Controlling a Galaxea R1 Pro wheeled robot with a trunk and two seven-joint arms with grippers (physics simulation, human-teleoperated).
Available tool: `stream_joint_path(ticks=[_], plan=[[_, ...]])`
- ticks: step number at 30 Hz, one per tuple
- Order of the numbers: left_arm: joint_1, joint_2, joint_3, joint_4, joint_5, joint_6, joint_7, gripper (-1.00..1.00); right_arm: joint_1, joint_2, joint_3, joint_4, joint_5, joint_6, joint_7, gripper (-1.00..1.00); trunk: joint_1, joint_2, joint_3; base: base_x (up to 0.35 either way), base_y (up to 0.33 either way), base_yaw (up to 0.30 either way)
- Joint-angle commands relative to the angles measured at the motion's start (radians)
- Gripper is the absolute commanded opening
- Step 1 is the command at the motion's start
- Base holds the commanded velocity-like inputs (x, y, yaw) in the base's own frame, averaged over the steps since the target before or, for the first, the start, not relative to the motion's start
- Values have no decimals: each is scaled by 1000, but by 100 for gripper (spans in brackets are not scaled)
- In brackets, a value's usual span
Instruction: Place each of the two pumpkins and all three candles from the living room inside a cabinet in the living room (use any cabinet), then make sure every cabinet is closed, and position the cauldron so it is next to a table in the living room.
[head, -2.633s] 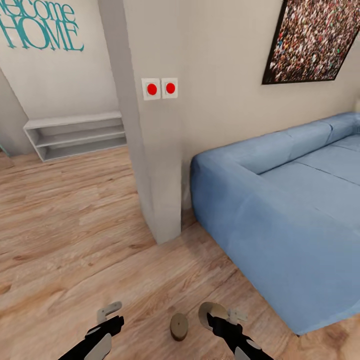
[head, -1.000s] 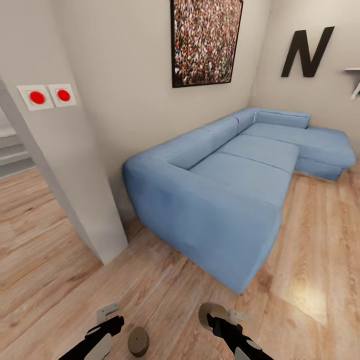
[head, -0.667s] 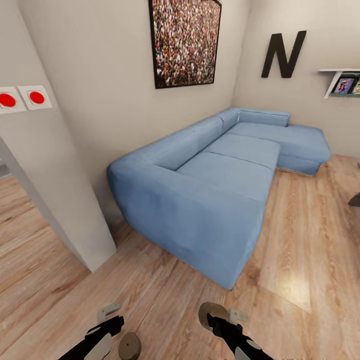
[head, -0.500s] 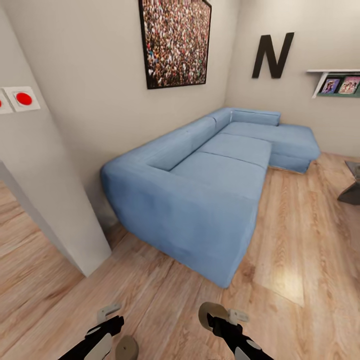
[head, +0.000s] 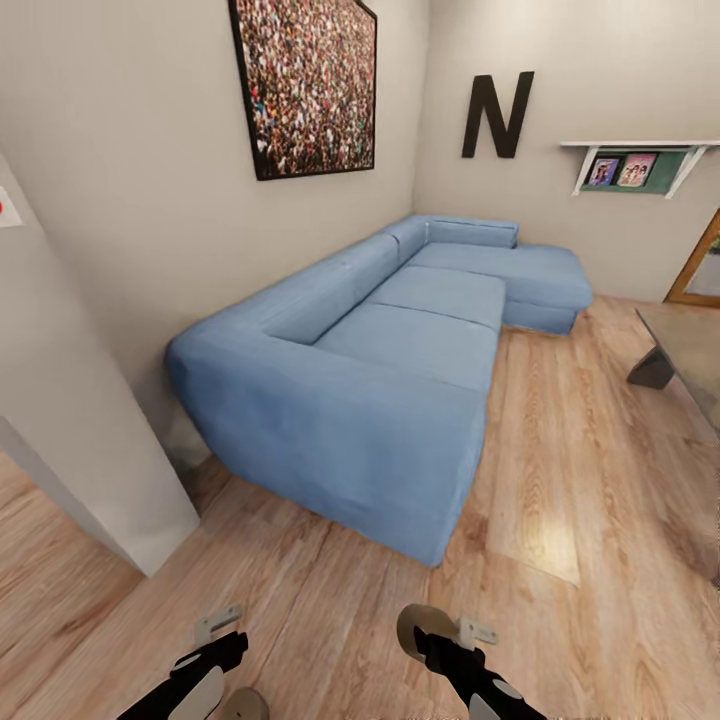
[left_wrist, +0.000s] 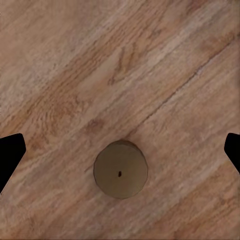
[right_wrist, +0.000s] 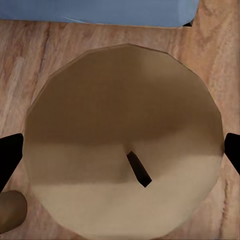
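My right gripper (head: 440, 630) is shut on a stubby tan candle (head: 422, 624), held low over the floor; in the right wrist view its round top (right_wrist: 125, 145) with a dark wick spans the gap between the fingers. Another candle (head: 245, 704) stands on the floor just under my left gripper (head: 215, 640), which is open; the left wrist view looks straight down on that candle (left_wrist: 120, 169). The table (head: 690, 345), with its glass top and slanted grey leg, shows at the right edge. The pumpkins, cabinet and cauldron are out of view.
A long blue corner sofa (head: 380, 380) lies ahead against the wall. A white wall pillar (head: 70, 440) stands at the left. Bare wooden floor (head: 580, 500) runs between the sofa and the table. A framed picture, a black letter N and a small shelf hang on the walls.
The camera has turned to the right: pillar and sofa slid left in the picture and the table came in at the right. The floor candle drifted to the bottom edge. Both grippers are unchanged.
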Motion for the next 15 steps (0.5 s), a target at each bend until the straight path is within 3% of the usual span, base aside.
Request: stream_joint_path(ticks=[1,15], plan=[[0,2,-8,-3,6,2,8,100,-1,1,6,3,-11,-6,3,-100,0,0,-1,-58,231,-143],[0,2,-9,-3,6,2,8,100,-1,3,7,3,-10,-6,3,-100,0,0,-1,-15,180,-115]])
